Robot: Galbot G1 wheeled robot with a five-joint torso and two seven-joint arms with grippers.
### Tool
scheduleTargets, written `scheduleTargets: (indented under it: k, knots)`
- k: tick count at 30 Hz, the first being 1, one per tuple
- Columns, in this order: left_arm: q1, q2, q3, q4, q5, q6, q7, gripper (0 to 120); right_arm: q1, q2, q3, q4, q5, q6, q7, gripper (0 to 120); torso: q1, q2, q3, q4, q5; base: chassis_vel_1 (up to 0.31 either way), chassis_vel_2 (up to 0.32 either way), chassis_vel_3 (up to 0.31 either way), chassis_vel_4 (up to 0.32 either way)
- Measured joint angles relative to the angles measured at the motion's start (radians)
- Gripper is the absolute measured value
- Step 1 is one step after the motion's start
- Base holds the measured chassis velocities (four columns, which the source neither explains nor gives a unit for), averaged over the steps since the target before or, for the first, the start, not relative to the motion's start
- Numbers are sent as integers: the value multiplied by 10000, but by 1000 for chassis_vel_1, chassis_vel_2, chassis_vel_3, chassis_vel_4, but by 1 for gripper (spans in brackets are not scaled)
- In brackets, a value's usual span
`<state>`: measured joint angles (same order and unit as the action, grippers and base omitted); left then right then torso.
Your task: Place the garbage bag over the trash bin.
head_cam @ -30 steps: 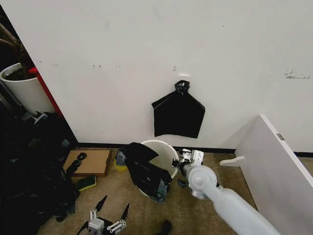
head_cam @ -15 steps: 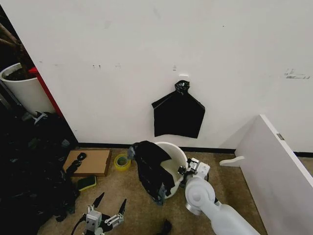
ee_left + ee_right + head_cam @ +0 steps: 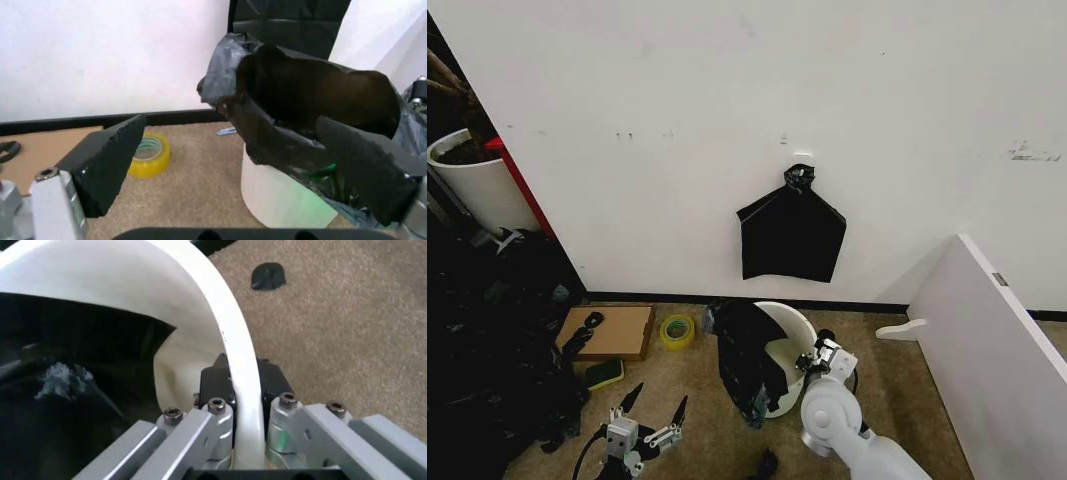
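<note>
Since 1 s ago the trash bin (image 3: pixel 789 352) has shifted toward the robot's right along the carpet (image 3: pixel 687 400) and still stands upright, mouth facing up, and the garbage bag (image 3: pixel 745 360) went w/ it; the yellow tape roll (image 3: pixel 676 331), half hidden before, is now in full view. Right gripper (image 3: pixel 819 358) is pressed together on the bin's rim; wrist view shows the white rim (image 3: pixel 233 355) pinched between its fingers (image 3: pixel 217 377), one inside, one outside. Bag hangs over the bin's left side only, its black folds (image 3: pixel 300 100) spilling down the outer wall, rest of rim bare. Left gripper (image 3: pixel 649 418) sits low near the front edge of the carpet, fingers spread wide, holding nothing, apart from the bin. Bin stands close to the wall, below the flat black bundle (image 3: pixel 791 235) hung there.
</note>
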<state>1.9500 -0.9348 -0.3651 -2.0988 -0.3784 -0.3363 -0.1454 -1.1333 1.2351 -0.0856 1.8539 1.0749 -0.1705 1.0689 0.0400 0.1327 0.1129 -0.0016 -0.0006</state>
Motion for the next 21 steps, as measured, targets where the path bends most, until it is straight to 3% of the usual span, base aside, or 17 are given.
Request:
scheduleTargets:
  k: [8,10,15,16,18,21]
  knots:
    - [-205,-9,67,23,-8,114,-49,100,-213,71,87,69,-68,-61,16,3,0,0,0,0,1,0,0,0,0]
    - [-206,24,69,-113,28,436,-232,100,-300,7,62,156,-124,-75,-16,11,0,0,0,0,-1,0,0,0,0]
    - [-146,102,129,-1136,193,2335,-1339,98,-456,-110,20,392,-391,-112,-99,29,0,0,1,4,2,0,0,0,0]
    - [-146,102,129,-1136,193,2335,-1339,98,-456,-110,20,392,-391,-112,-99,29,0,0,1,4,2,0,0,0,0]
    - [-480,285,172,-1784,-138,3303,-1715,98,-610,-213,-1,505,-790,-158,-341,41,-1,0,1,1,3,0,0,0,0]
    - [-1142,557,216,-2178,-629,4021,-1840,99,-881,-381,-10,757,-1154,-182,-564,52,-1,0,1,-1,3,0,0,0,0]
